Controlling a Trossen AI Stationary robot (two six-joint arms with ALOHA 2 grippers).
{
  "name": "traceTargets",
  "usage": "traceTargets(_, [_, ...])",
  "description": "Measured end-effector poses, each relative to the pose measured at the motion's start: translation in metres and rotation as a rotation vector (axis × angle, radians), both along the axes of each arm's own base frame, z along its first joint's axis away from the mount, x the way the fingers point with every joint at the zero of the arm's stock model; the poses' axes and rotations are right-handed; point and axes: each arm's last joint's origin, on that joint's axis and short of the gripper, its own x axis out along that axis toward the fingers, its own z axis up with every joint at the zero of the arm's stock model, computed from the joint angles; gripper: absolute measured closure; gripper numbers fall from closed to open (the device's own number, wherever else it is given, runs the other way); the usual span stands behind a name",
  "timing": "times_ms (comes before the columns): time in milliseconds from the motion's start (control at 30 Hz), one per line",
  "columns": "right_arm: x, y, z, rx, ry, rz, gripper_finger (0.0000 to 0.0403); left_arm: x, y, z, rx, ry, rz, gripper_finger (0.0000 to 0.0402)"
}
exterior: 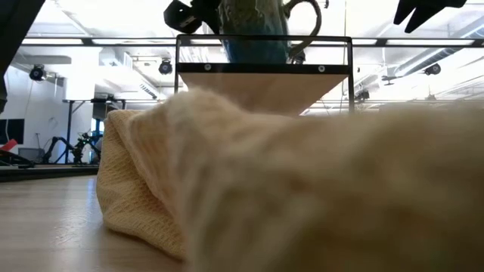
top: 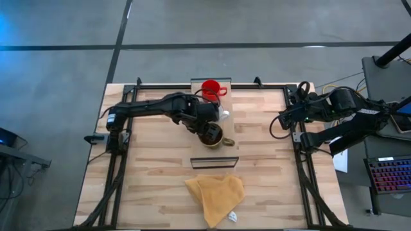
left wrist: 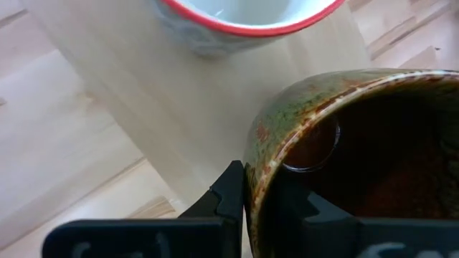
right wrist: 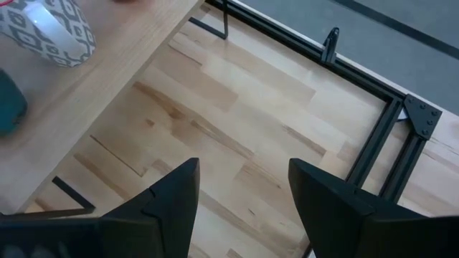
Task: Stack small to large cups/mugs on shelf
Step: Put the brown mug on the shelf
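Observation:
The brown mug, green-brown outside and dark inside, is upright over the long light-wood shelf, and my left gripper is shut on it. In the low view the mug stands at the shelf's top; whether it rests there I cannot tell. The red mug stands on the shelf's far end. The white patterned mug stands on the shelf between them and also shows in the left wrist view. My right gripper is open and empty at the table's right edge. My left gripper holds the brown mug by its rim and wall on the side toward the table's left. One finger is outside the wall and the other is inside the mug. The mug sits upright, mouth up, handle toward the right.
A crumpled yellow cloth lies on the table near the front edge, just past the shelf's near end, and fills most of the low view. The table's dark frame rails run along its edges.

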Motion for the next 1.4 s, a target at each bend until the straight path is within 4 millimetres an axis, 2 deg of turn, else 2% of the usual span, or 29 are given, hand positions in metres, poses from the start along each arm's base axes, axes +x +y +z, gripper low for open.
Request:
traceTargets(267, [0.000, 0.000, 0.000, 0.004, 0.000, 0.001, 0.0195, 0.001, -0.001, -0.002, 0.006, 0.001, -0.024, 0.0385])
traceTargets(467, [0.000, 0.000, 0.000, 0.005, -0.002, -0.001, 0.0195, 0.001, -0.001, -0.002, 0.004, 0.000, -0.028, 0.0370])
traceTargets(867, [0.000, 0.000, 0.000, 0.005, 0.000, -0.002, 0.0195, -0.009, -0.001, 0.017, 0.015, -0.053, -0.033, 0.0363])
traceTargets(1400, [0.000, 0.000, -0.001, 0.004, 0.004, -0.002, 0.0195, -0.007, -0.003, 0.009, 0.019, -0.032, -0.033, 0.0361])
